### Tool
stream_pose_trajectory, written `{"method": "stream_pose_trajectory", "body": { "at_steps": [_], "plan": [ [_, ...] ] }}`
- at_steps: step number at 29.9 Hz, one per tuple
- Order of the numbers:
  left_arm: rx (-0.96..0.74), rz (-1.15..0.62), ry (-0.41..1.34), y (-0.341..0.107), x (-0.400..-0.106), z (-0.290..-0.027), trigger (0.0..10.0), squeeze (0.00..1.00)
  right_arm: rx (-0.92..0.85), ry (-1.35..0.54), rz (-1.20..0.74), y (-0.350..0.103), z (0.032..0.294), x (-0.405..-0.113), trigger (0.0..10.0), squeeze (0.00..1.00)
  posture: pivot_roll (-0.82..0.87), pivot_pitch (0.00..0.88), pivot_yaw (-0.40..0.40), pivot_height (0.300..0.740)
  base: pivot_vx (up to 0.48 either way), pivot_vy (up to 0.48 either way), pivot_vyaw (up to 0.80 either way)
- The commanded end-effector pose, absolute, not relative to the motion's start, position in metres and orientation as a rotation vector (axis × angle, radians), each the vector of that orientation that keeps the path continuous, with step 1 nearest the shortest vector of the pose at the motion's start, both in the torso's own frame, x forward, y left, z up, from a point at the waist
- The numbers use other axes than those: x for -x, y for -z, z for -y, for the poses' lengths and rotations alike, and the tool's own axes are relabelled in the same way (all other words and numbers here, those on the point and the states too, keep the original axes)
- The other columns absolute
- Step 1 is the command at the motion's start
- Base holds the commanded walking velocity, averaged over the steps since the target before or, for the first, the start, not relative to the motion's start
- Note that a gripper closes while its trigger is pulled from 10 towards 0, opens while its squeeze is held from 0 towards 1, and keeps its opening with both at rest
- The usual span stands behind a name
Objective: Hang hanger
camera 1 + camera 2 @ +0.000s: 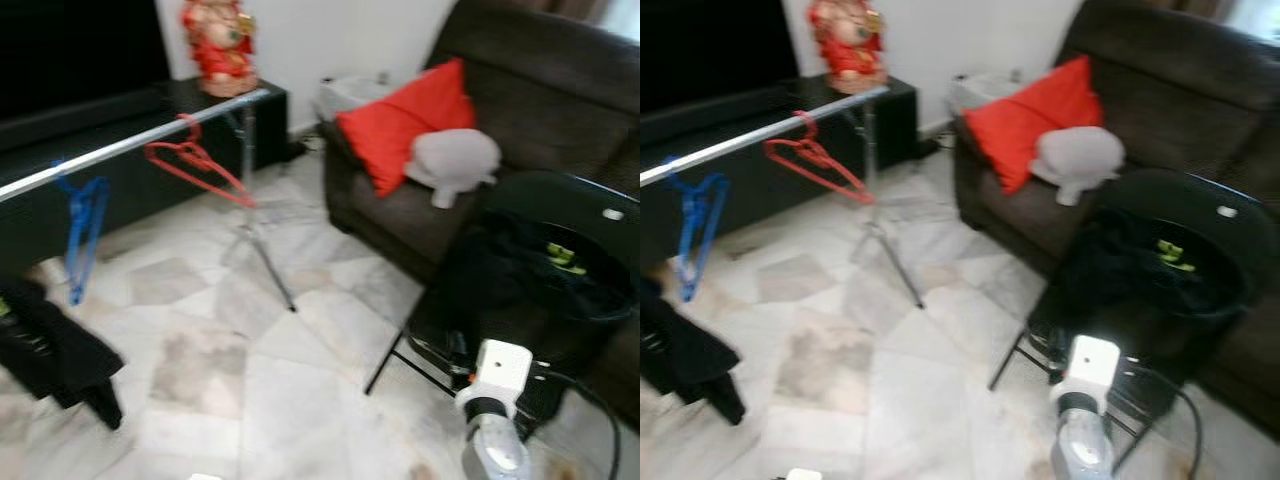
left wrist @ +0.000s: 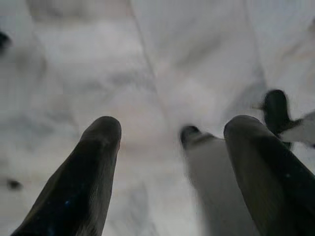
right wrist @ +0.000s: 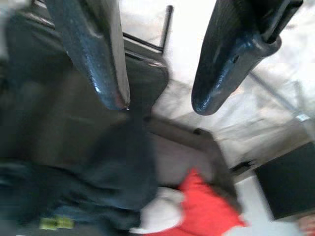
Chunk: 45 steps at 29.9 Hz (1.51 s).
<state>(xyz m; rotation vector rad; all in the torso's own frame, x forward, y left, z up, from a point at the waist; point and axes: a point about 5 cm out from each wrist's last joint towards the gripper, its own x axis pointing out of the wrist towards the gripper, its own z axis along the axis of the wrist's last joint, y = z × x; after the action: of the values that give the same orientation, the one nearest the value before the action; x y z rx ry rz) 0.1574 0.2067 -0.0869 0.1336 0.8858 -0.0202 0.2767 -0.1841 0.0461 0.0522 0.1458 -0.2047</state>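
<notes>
We see a red hanger (image 1: 195,165) hooked on the silver rail (image 1: 130,143) at the far left, with a blue hanger (image 1: 85,225) hanging further left on the same rail. Our left pincer (image 2: 172,142) points down at the marble floor (image 1: 270,350), fingers wide apart and empty. Our right pincer (image 3: 160,98) is also spread wide, holding nothing, near the black chair (image 1: 560,270) on the right, beside the sofa with its red cushion (image 1: 405,120).
</notes>
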Motion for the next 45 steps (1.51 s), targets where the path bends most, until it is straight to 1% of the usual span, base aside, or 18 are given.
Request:
{"method": "stream_pose_trajectory", "body": {
  "at_steps": [1, 3, 6, 13, 22, 37, 45],
  "plan": [
    [-0.121, -0.889, 0.000, 0.087, -0.148, -0.221, 10.0, 0.00, -0.045, 0.227, -0.153, -0.045, 0.190, -0.275, 10.0, 0.00, 0.01, 0.069, 0.020, 0.740, 0.000, 0.000, -0.80],
    [-0.118, -0.952, -0.019, 0.092, -0.136, -0.226, 10.0, 0.00, -0.045, 0.227, -0.152, -0.046, 0.190, -0.275, 10.0, 0.00, 0.01, 0.068, 0.021, 0.740, 0.000, 0.000, -0.80],
    [-0.108, -1.002, -0.039, 0.095, -0.127, -0.231, 10.0, 0.00, -0.046, 0.229, -0.151, -0.046, 0.191, -0.275, 10.0, 0.00, 0.01, 0.070, 0.021, 0.740, 0.000, 0.000, -0.80],
    [-0.103, -1.005, -0.045, 0.095, -0.124, -0.237, 10.0, 0.00, -0.047, 0.237, -0.142, -0.046, 0.191, -0.274, 10.0, 0.00, 0.01, 0.073, 0.021, 0.740, 0.000, 0.000, -0.79],
    [-0.103, -0.977, -0.032, 0.093, -0.129, -0.232, 10.0, 0.00, -0.038, 0.237, -0.117, -0.049, 0.191, -0.275, 10.0, 0.00, 0.01, 0.071, 0.021, 0.740, 0.000, 0.000, 0.00],
    [-0.102, -0.972, -0.030, 0.093, -0.131, -0.231, 10.0, 0.00, -0.034, 0.249, -0.093, -0.052, 0.193, -0.276, 10.0, 0.00, 0.01, 0.066, 0.022, 0.740, 0.292, 0.000, 0.00],
    [-0.104, -0.958, -0.023, 0.092, -0.135, -0.231, 10.0, 0.00, -0.037, 0.275, -0.048, -0.060, 0.196, -0.279, 10.0, 0.00, 0.01, 0.059, 0.024, 0.740, 0.318, 0.000, 0.00]
  ]
}}
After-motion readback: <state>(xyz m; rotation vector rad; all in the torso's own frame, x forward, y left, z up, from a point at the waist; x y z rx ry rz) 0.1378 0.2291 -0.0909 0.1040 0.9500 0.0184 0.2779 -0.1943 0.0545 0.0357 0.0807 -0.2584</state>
